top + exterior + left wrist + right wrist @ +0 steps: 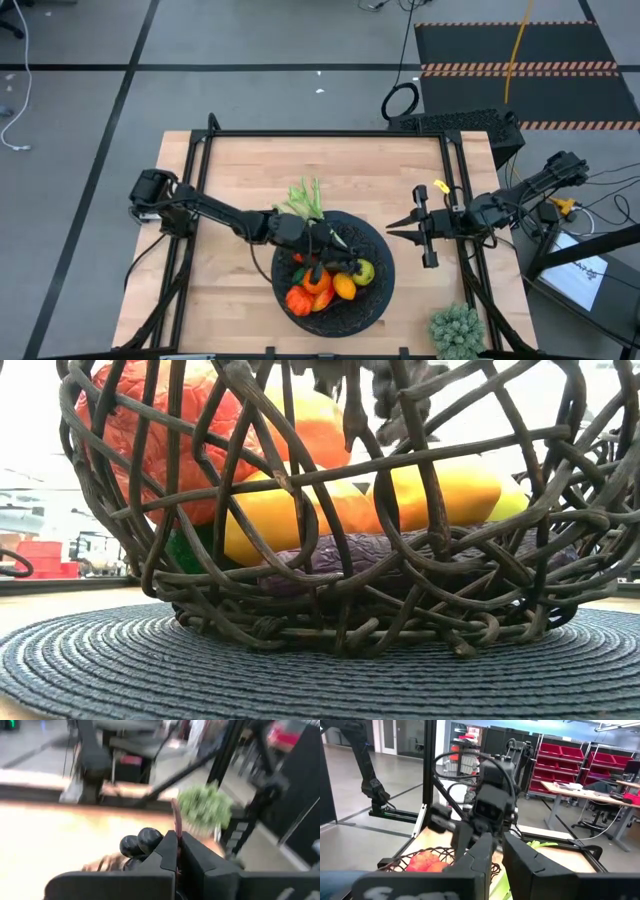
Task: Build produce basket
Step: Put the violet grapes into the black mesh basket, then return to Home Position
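- My left gripper [322, 262]: over the basket [375, 300], lower centre of high view; fingers nearly closed on sth thin and reddish (can't tell what).
- Produce [322, 285]: piled in basket's near half.
- My right gripper [400, 228]: right of basket, fingers apart, empty.

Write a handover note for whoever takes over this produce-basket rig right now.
Left gripper: over the large round black woven basket, shut on what looks like the stem of the dark grapes.
Right gripper: open, waiting beside the basket's right side.
Done: a red fruit, a yellow lemon and a green lime lie in the basket; the long white-green leek rests at its far rim.
Left: lower the grapes in and release them.
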{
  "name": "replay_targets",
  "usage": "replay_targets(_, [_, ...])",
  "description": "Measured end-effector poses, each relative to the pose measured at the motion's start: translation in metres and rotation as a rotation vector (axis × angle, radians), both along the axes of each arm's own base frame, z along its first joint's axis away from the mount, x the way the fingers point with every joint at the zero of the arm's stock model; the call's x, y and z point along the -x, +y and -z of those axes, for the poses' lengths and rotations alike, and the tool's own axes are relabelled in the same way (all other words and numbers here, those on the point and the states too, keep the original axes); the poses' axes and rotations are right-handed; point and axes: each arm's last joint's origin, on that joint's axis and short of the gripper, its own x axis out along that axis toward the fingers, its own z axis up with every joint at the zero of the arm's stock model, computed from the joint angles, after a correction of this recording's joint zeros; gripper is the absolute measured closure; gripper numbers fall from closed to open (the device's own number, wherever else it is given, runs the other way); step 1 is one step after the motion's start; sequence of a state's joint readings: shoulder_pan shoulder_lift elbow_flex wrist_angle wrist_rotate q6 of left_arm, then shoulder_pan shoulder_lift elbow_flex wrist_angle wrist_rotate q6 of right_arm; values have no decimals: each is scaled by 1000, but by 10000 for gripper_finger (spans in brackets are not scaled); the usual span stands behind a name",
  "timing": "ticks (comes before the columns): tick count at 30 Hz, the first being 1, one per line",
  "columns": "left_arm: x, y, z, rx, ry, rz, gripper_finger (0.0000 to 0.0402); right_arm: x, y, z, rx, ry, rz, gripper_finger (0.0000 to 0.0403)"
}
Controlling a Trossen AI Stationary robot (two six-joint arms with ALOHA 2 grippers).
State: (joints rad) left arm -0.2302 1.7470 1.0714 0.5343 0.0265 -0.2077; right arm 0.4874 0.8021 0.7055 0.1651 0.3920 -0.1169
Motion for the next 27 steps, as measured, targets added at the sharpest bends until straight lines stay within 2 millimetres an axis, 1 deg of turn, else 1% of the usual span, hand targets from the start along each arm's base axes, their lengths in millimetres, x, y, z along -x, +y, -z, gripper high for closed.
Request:
replay_targets(3, [4, 6, 5, -24, 107, -13, 393, 0, 0, 0, 3, 0, 0, 365])
replay_targets(5, [7, 9, 4, -21, 146, -29, 381, 0, 0, 0, 5, 2, 0, 365])
replay_targets(9, [14, 12, -4, -54, 171, -66, 335, 0, 0, 1, 6, 5, 0, 365])
replay_targets(14, [29, 15, -13, -113, 246, -137, 277, 0, 0, 1, 4, 6, 0, 365])
replay_targets(18, [43, 19, -26, -130, 279, -166, 244, 0, 0, 1, 5, 8, 0, 365])
replay_targets(21, [55, 20, -38, -144, 282, -197, 227, 0, 0, 1, 5, 9, 0, 365])
replay_targets(24, [69, 20, -51, -180, 270, -232, 219, 0, 0, 2, 7, 13, 1, 365])
replay_targets(27, [78, 21, -63, -220, 228, -255, 218, 0, 0, 2, 11, 22, 1, 365])
